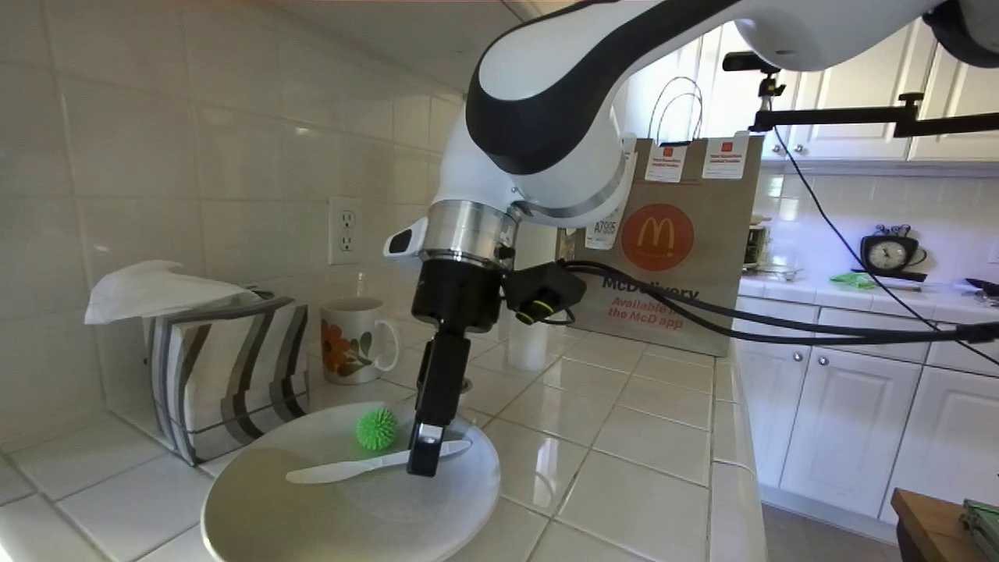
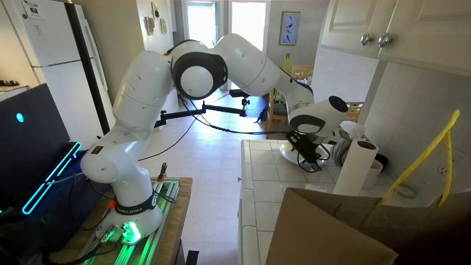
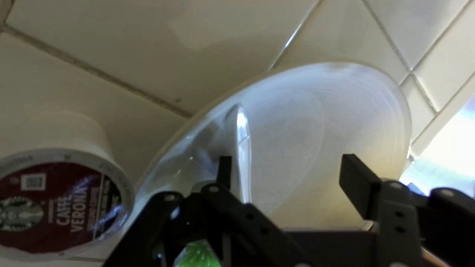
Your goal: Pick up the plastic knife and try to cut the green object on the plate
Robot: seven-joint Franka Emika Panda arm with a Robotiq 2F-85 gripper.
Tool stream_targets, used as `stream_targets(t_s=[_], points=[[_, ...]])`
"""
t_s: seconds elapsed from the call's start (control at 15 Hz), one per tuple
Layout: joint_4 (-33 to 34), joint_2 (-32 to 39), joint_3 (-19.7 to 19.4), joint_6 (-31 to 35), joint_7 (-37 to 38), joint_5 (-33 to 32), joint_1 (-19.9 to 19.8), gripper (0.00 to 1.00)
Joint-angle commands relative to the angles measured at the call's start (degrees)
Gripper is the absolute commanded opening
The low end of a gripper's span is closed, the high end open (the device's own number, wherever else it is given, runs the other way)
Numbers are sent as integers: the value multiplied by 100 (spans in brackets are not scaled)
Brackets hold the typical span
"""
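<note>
The white plastic knife (image 1: pixel 343 471) lies across the large cream plate (image 1: pixel 375 523) in an exterior view. The bumpy green object (image 1: pixel 377 428) sits on the plate just behind the knife. My gripper (image 1: pixel 425 453) points down over the plate and overlaps the knife's right part. In the wrist view my gripper (image 3: pixel 287 170) is open with nothing held. There the knife (image 3: pixel 243 155) shows between the fingers, close beside the left one, its lower end hidden. Only a bit of the green object (image 3: pixel 198 256) shows behind the left finger. The plate (image 2: pixel 289 152) is partly hidden by the wrist in an exterior view.
A coffee pod (image 3: pixel 63 207) stands beside the plate. A striped napkin holder (image 1: pixel 234 375) and a flowered mug (image 1: pixel 355 339) stand along the tiled wall. A paper towel roll (image 2: pixel 355 169) and a large brown paper bag (image 1: pixel 663 257) stand farther along the counter.
</note>
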Motion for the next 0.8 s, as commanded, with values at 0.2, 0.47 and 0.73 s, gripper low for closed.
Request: stream_targets(t_s=[0.2, 0.47, 0.73], points=[[-82, -47, -5, -160, -49, 227, -83, 65], [-85, -47, -28, -185, -20, 222, -84, 50], [-84, -50, -41, -206, -3, 199, -70, 45]])
